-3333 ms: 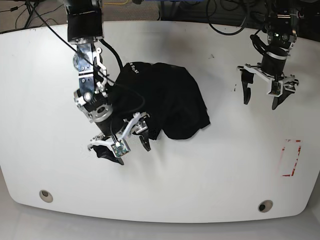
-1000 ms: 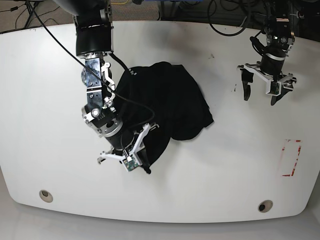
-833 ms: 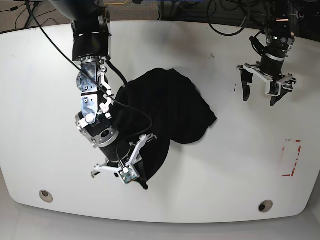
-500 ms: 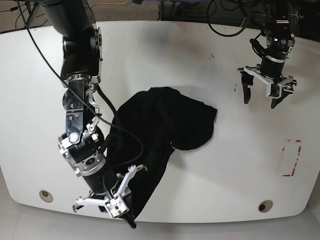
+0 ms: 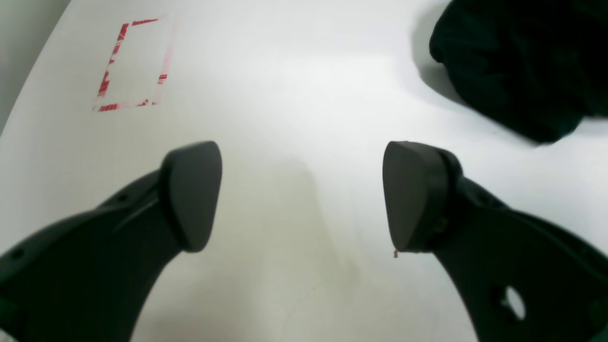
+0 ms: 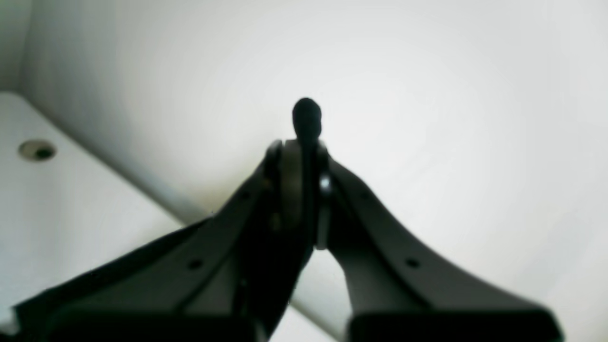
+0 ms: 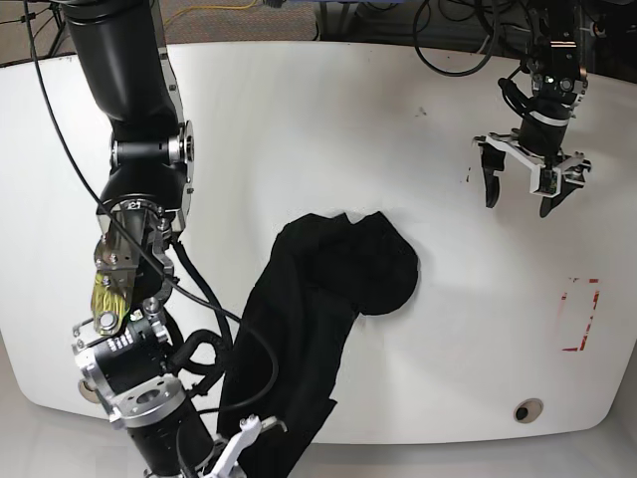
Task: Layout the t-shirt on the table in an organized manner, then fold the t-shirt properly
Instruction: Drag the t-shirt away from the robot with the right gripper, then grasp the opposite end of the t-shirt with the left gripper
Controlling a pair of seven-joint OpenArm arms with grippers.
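Note:
The black t-shirt (image 7: 338, 289) lies on the white table (image 7: 448, 329), drawn out in a long band from the middle down to the front edge at the left. My right gripper (image 6: 304, 152) is shut on a small bunch of the t-shirt's cloth (image 6: 306, 116), at or just past the table's front edge. In the base view it is nearly cut off at the bottom. My left gripper (image 7: 518, 202) hangs open over the far right of the table, with nothing between its fingers (image 5: 192, 190). From there the t-shirt's edge (image 5: 522, 61) shows at the upper right.
A red-and-white tape rectangle (image 7: 580, 316) marks the right side of the table, also in the left wrist view as the tape rectangle (image 5: 133, 64). One grommet hole (image 7: 528, 409) sits near the front right edge. Another grommet hole (image 6: 37, 150) is beside the right gripper. Cables (image 7: 448, 50) hang along the back edge.
My right arm has pulled its held piece of t-shirt toward the front left edge, stretching the heap into a long band. The left gripper has stayed in place, open.

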